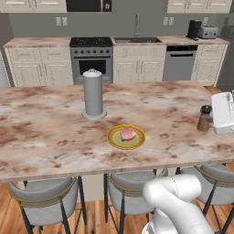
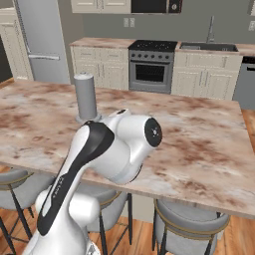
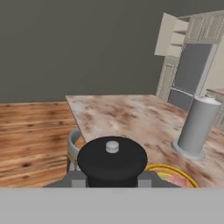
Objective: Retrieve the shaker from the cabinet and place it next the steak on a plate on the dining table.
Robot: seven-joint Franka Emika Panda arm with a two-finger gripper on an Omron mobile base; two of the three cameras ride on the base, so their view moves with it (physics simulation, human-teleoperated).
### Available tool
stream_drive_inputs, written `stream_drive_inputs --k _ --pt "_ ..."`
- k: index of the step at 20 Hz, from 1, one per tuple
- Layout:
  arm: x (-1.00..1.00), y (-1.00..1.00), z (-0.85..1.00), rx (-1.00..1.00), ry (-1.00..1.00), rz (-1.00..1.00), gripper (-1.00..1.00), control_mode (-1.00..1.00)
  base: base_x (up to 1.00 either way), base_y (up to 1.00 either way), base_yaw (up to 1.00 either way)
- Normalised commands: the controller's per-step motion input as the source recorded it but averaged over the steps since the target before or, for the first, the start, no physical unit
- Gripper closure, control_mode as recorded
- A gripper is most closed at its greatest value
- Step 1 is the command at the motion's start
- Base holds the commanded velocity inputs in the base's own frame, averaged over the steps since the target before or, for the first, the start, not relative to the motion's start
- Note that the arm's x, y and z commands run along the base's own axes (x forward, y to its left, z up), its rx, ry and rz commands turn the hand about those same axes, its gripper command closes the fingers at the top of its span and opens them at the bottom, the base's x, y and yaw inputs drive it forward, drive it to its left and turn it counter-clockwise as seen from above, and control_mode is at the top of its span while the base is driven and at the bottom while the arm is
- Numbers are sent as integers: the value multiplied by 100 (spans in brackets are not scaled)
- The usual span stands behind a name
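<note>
The shaker (image 1: 204, 118), tan-brown with a dark cap, stays upright over the right end of the dining table (image 1: 45, 137). My gripper (image 1: 209, 119) is shut on it, the white hand reaching in from the right. In the hand view its dark cap (image 3: 112, 159) sits between my fingertips. The steak (image 1: 128, 134) lies on the yellow-green plate (image 1: 113, 139) near the table's front edge, well left of the shaker. The plate's rim (image 3: 177, 172) shows just beyond the cap. The cream cabinet (image 3: 174, 37) stands open far behind.
A tall grey cylinder (image 1: 93, 96) with a knob top stands behind the plate, left of centre. Grey stools (image 1: 43, 194) are tucked under the table's front edge. The stove (image 1: 91, 57) and sink counter line the back wall. My own arm (image 2: 107, 149) blocks the right base view's middle.
</note>
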Motion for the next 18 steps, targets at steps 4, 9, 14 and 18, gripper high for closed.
stream_drive_inputs --k 4,9,14,18 --pt "17 0 0 4 -3 0 100 -100 0 0 0" --pt "16 0 -4 8 0 -3 100 -100 0 0 0" --pt "20 0 -13 10 0 -1 100 -100 0 0 0" --pt "24 0 -20 9 0 0 100 -100 0 0 0"
